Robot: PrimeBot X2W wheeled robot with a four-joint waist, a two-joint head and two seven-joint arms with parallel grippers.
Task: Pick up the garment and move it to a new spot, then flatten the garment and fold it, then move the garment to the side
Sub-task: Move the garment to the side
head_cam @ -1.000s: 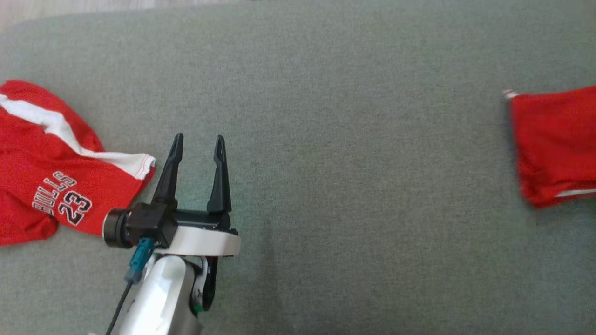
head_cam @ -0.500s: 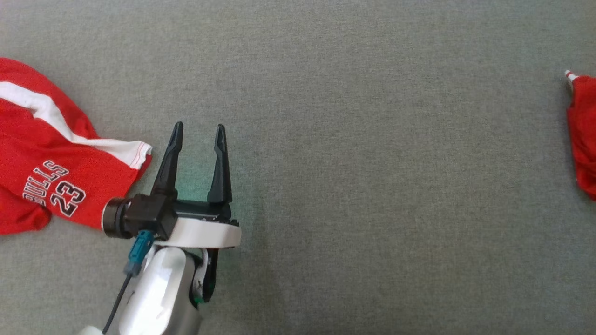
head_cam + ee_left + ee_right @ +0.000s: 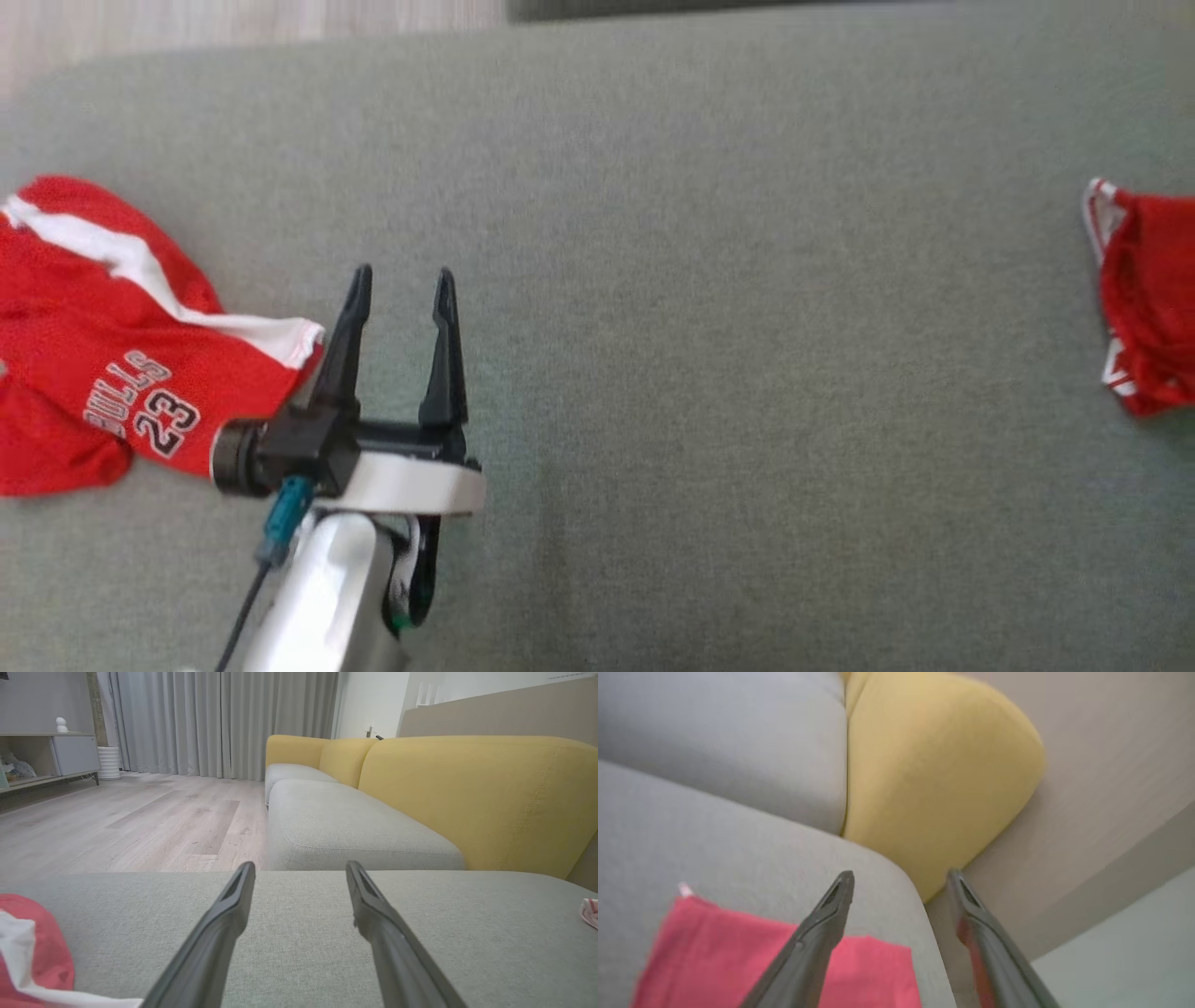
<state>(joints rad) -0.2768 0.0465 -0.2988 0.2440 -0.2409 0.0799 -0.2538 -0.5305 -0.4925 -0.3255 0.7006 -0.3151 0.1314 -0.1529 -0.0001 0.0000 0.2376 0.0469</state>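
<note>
Just left of the left claw (image 3: pixel 402 275), the crumpled red jersey (image 3: pixel 121 355) lies on the grey cushion (image 3: pixel 747 373), its white-trimmed corner just beside the claw's left finger. That claw hovers with its fingers spread, holding nothing. Well apart, at the cushion's right edge, lies a second red garment (image 3: pixel 1153 308). The right claw (image 3: pixel 901 875) hangs over it, fingers likewise parted and empty.

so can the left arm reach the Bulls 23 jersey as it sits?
Probably yes. The left gripper is open and empty, and the jersey lies on the grey cushion right beside it, with nothing between them.
</note>
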